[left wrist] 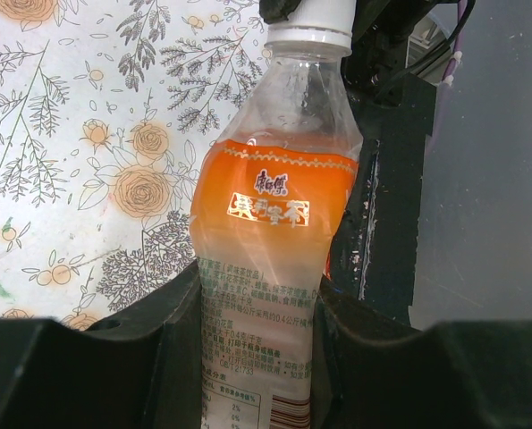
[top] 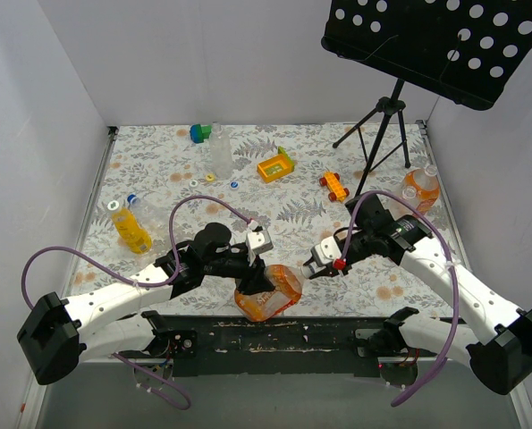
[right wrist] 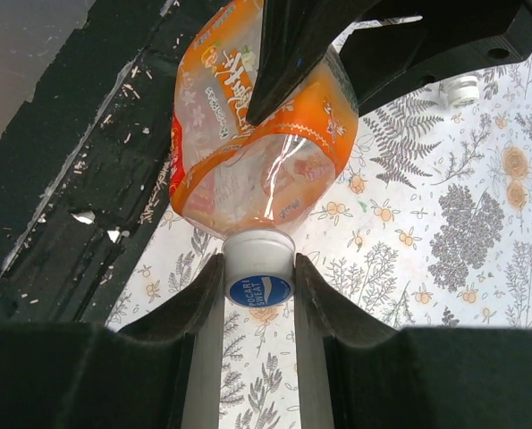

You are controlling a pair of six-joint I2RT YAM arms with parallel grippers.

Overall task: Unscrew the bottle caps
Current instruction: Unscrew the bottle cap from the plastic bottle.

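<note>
A clear bottle [top: 267, 292] with an orange label hangs tilted over the near table edge, its neck pointing right. My left gripper [top: 257, 273] is shut on its body; in the left wrist view the fingers [left wrist: 181, 308] press both sides of the bottle [left wrist: 274, 206], whose white cap [left wrist: 308, 22] is at the top. My right gripper [right wrist: 258, 264] is shut on that white cap [right wrist: 258, 255], whose blue-printed top faces the camera. In the top view my right gripper [top: 312, 266] meets the bottle's neck and the cap shows between its fingers.
A clear bottle [top: 220, 152] stands at the back, a yellow one [top: 130, 228] stands at the left, and an orange one [top: 421, 188] stands at the right. Loose caps [top: 234, 185], a yellow tray [top: 275, 167], an orange car [top: 333, 185], a green-blue block [top: 199, 133] and a tripod [top: 386, 125] are behind.
</note>
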